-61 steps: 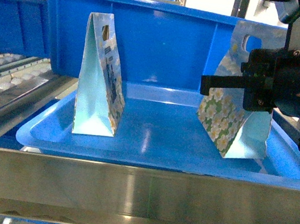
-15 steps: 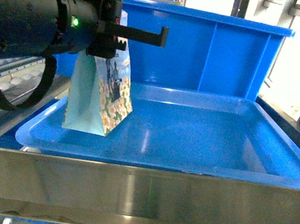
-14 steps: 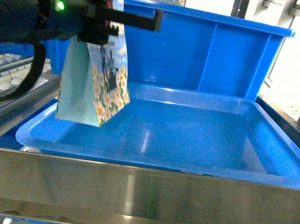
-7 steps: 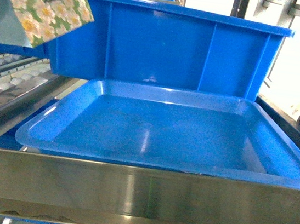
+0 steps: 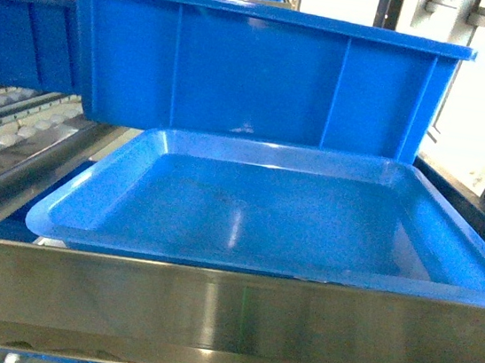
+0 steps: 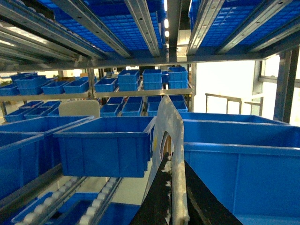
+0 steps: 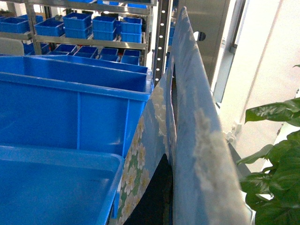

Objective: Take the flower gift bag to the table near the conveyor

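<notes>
Fingers of our left gripper [image 6: 174, 201] were pressed together on the top edge of a flower gift bag [image 6: 169, 136], one dark finger [image 6: 157, 199] on each side of the pale card just below its handle cut-out, so the bag stood upright from the jaws in the left wrist view. Our right gripper [image 7: 165, 199] likewise pinched a second flower bag [image 7: 187, 117]; only one dark finger [image 7: 152, 197] showed, tight against the daisy-printed panel, with the blue cloud-printed side rising close before the lens. Neither bag nor either gripper appeared in the head view, so both bags were held off the shallow blue tray [image 5: 69, 208], whose floor was bare. Behind that tray stood a deep blue bin [image 5: 256, 76], and a shiny steel rail [image 5: 226, 309] ran across the foreground. To the left we saw the conveyor [image 5: 2, 136], its sloping tracks lined with small white rollers. Beyond the left bag were shelves stacked with blue bins [image 6: 103, 150]; beside the right bag, green plant leaves [image 7: 276, 159].
</notes>
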Tool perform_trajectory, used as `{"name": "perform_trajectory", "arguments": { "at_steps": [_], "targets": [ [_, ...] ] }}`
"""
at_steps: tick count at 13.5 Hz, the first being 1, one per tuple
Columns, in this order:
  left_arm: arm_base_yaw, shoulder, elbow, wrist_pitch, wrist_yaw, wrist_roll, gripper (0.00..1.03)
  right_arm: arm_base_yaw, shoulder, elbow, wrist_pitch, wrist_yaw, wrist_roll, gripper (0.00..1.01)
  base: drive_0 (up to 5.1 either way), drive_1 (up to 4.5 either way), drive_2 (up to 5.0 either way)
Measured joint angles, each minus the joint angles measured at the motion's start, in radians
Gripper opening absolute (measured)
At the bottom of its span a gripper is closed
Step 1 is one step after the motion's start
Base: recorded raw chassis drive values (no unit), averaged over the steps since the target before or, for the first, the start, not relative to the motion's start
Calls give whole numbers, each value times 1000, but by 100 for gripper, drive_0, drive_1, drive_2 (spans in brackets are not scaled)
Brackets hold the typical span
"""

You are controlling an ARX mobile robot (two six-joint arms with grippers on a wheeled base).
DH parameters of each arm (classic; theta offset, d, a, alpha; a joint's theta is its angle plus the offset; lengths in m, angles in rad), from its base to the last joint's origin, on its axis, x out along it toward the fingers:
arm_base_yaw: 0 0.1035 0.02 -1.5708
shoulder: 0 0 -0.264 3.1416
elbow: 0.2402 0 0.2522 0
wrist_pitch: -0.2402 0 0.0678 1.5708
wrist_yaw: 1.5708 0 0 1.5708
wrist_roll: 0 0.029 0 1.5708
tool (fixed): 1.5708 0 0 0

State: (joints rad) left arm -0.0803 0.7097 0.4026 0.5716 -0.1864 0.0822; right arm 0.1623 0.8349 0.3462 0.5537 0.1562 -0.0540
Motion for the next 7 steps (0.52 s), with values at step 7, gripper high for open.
{"name": "perform_trajectory", "arguments": {
  "at_steps": [7],
  "targets": [
    [6,-28,-7,-19,15,-23,2,-6,0,0,0,4,0,2,0,0,0]
  ]
}}
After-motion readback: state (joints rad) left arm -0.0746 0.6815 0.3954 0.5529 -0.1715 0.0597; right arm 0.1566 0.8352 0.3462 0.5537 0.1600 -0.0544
